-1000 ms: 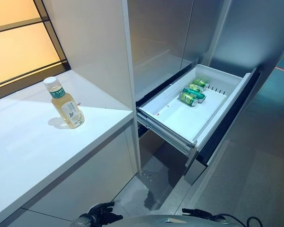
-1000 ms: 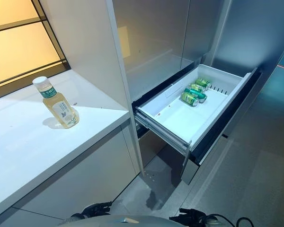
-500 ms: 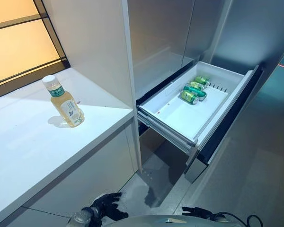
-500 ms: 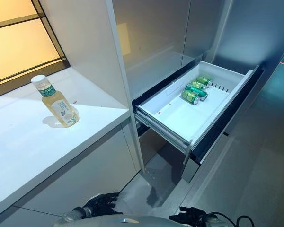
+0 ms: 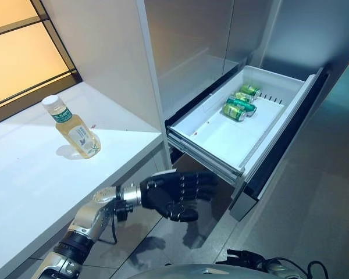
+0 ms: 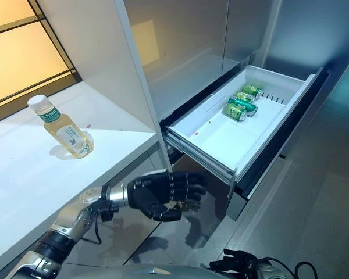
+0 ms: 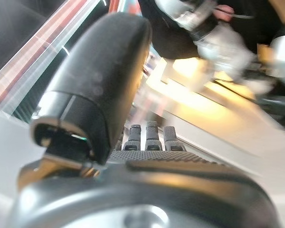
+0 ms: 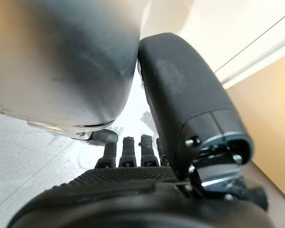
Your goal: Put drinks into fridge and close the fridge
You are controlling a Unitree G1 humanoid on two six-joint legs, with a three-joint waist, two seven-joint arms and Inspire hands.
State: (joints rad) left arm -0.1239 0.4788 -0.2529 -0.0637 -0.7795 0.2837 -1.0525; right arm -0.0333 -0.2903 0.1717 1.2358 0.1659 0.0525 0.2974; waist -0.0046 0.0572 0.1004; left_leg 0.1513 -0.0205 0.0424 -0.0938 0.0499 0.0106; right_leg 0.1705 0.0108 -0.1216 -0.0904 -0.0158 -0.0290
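A clear bottle of pale yellow drink (image 5: 75,131) with a white cap stands upright on the white counter (image 5: 29,186). To its right the fridge's drawer (image 5: 262,142) is pulled out; four green cans (image 5: 238,104) lie in the far end of its white bin. My left hand (image 5: 168,195) hangs in the air in front of the counter's edge, below the drawer's near corner. It is open, with relaxed fingers (image 7: 152,137) and nothing in it. My right hand (image 8: 109,190) is open too, fingers straight, and holds nothing.
A tall white panel (image 5: 104,52) divides the counter from the fridge's steel doors (image 5: 192,40). A warm-lit window (image 5: 17,46) runs behind the counter. Grey floor (image 5: 314,209) spreads to the right of the open drawer.
My left arm has risen from the bottom edge to the level of the counter's front, its hand now under the drawer's near corner. The camera shifted slightly. Bottle, cans and drawer stay put.
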